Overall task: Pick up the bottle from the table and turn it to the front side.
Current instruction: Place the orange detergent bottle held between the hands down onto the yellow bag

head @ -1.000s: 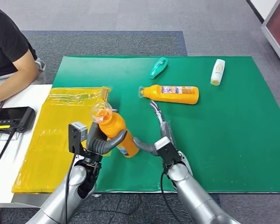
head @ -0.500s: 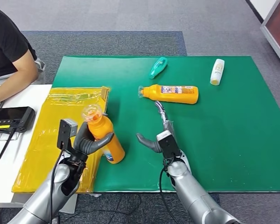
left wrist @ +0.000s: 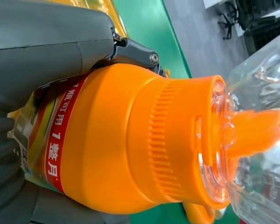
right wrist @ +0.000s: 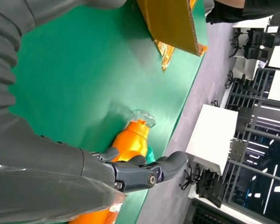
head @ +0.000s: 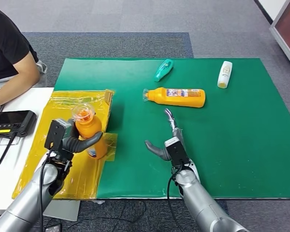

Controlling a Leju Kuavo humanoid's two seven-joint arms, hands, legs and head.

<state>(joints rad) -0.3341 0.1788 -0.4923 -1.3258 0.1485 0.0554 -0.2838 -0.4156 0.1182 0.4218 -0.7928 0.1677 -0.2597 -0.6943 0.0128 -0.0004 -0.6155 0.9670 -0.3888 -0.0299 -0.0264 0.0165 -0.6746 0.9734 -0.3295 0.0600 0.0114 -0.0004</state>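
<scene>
Now the left hand (head: 76,142), fingers wrapped around the orange bottle (head: 88,128), has carried it from the green mat (head: 245,145) onto the yellow sheet (head: 56,121), while the right hand (head: 167,142) stays empty, fingers spread.

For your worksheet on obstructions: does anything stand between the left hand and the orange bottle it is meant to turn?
Nothing visible does. The left hand already grips the orange bottle directly, above the yellow sheet.

The left hand (head: 76,141) has carried the orange bottle (head: 89,133) leftward over the yellow sheet (head: 52,130).
</scene>
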